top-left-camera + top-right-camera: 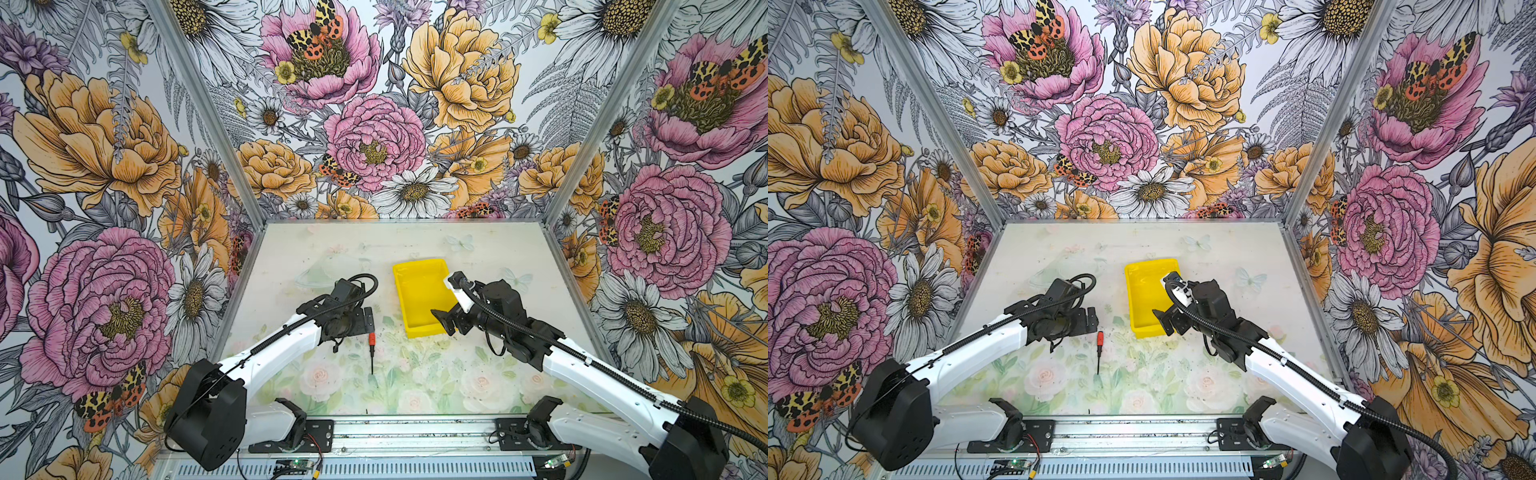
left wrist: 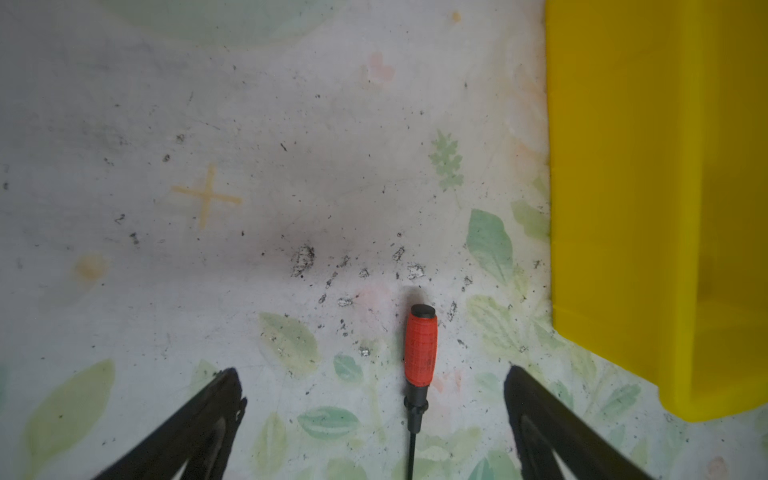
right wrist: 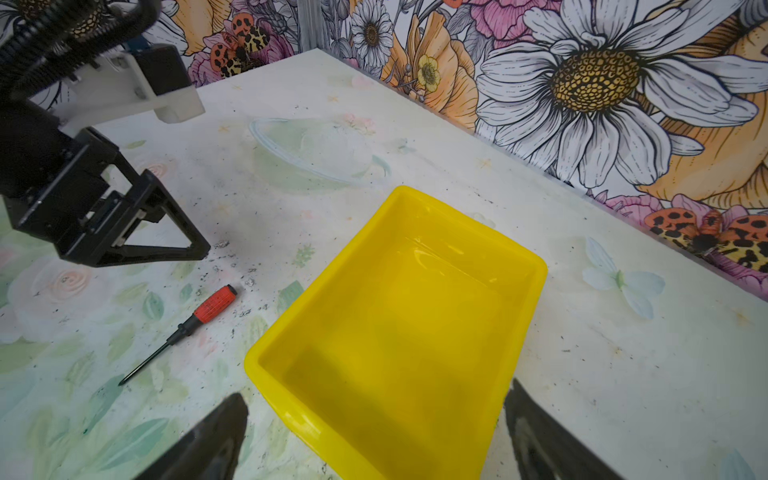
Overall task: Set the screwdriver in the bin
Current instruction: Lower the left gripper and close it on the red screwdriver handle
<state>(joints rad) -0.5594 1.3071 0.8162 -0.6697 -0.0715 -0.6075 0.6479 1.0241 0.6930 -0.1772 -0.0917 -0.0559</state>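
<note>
Beneath both my arms spreads the pale, flower-printed flat surface [image 1: 478, 249], scuffed with dark specks. Near its middle sits the bright yellow rectangular plastic bin [image 1: 419, 299], with nothing in it. My right pincer [image 3: 376, 390] hangs over the bin's 6 o'clock end, jaws apart and holding nothing. My left pincer [image 2: 372, 372] hovers low with its jaws spread wide, gripping nothing. In the left wrist view the small slim screwdriver with a red-orange handle and thin dark shaft [image 2: 420, 349] shows between those jaws, off-centre. In both top views that screwdriver lies flat on the surface, outside the bin, between 7 and 8 o'clock from it, handle toward 12 and tip toward 6.

I judge the risks so. The handle is round and slim, so an off-centre close could push or roll it away instead of pinching it. A grip on the thin shaft could slip. Carrying it across, my left pincer could clip the bin's wall or meet my right pincer above it.

Count: one surface, one bin, two pincers, one screwdriver.
</note>
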